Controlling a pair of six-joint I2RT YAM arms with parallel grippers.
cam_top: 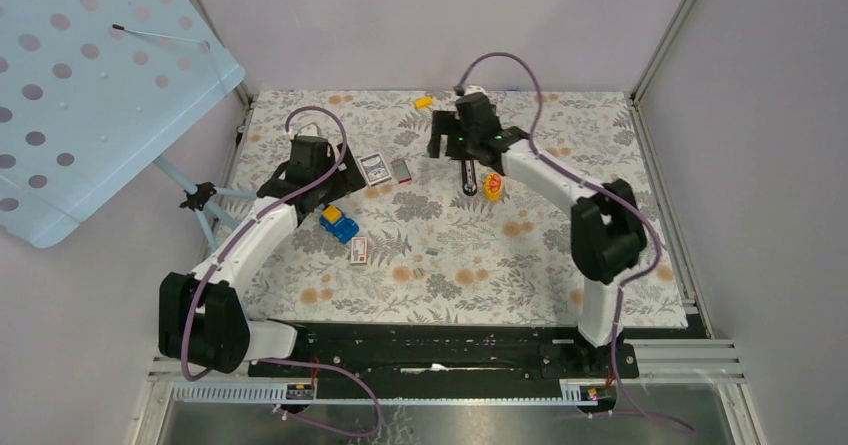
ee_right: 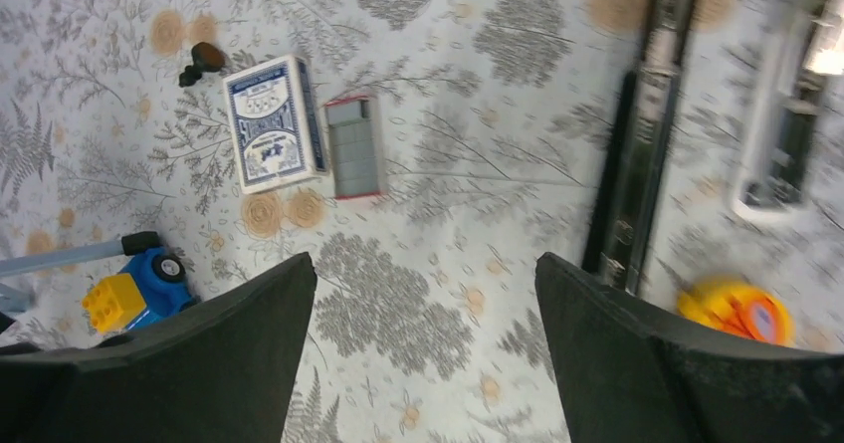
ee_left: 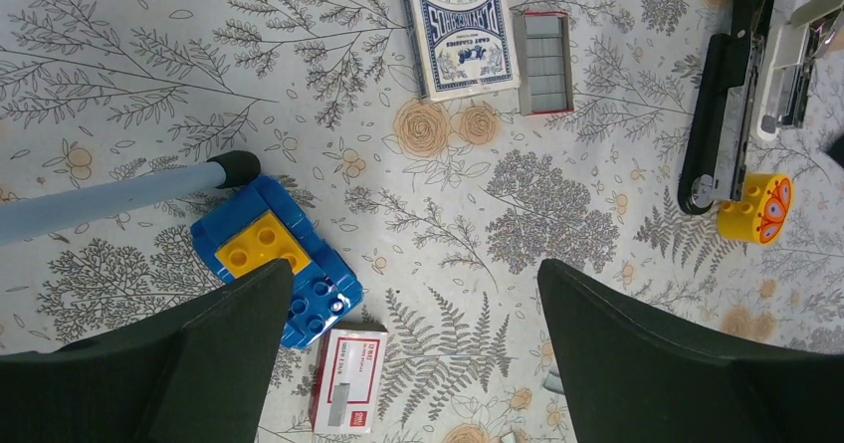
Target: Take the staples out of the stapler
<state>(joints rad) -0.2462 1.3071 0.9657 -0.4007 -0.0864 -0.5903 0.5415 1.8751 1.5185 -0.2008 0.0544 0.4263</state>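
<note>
The long slim black stapler (cam_top: pixel 469 177) with its metal rail lies on the floral cloth, right of centre. It shows at the right edge of the left wrist view (ee_left: pixel 725 114) and in the right wrist view (ee_right: pixel 637 164). A white-and-black long piece (ee_right: pixel 786 134) lies just to its right. My right gripper (cam_top: pixel 465 145) hovers above the stapler's far end, open and empty, its jaws (ee_right: pixel 426 259) wide apart over bare cloth left of the stapler. My left gripper (cam_top: pixel 325 170) is open and empty, with its jaws (ee_left: pixel 413 269) above the cloth, well left of the stapler.
A blue card deck (ee_left: pixel 460 25) and an open box of staples (ee_left: pixel 544 60) lie between the arms. A blue toy car with a yellow brick (ee_left: pixel 289 284) and a red-white box (ee_left: pixel 345 378) lie near the left gripper. A yellow round toy (ee_left: pixel 756 207) sits by the stapler's near end. A tripod leg (ee_left: pixel 109 199) reaches in from the left.
</note>
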